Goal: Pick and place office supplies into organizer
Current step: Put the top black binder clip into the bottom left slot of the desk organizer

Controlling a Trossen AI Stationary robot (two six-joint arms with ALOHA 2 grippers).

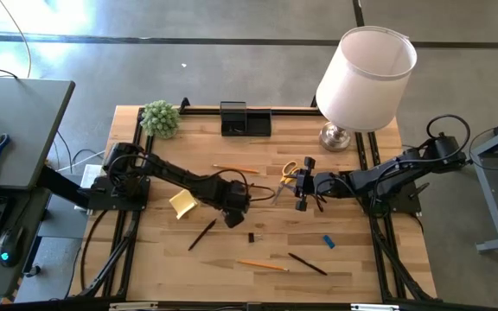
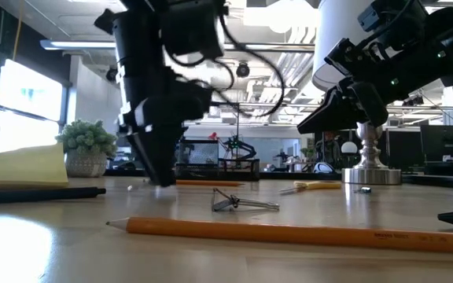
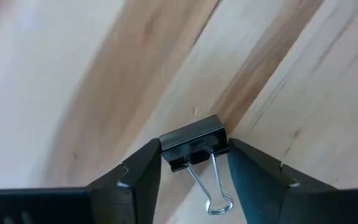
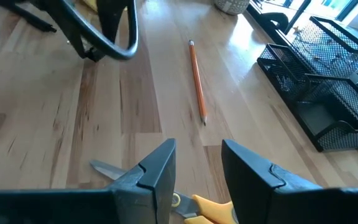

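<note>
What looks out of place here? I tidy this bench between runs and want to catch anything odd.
Nothing is spilled or damaged. The supplies lie scattered loose on the table rather than in the organizer: pencils, a pen, the sticky-note pad, the scissors. The left gripper hovers short of a binder clip.

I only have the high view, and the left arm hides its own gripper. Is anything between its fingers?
Observer: No. The left wrist view shows a black binder clip lying on the wood, with the left gripper part open above the table, short of it.
Operator: Does the right gripper hold the scissors?
Observer: No. The right wrist view shows the right gripper open, with bare wood between its fingers and the yellow-handled scissors lying flat beneath it.
</note>
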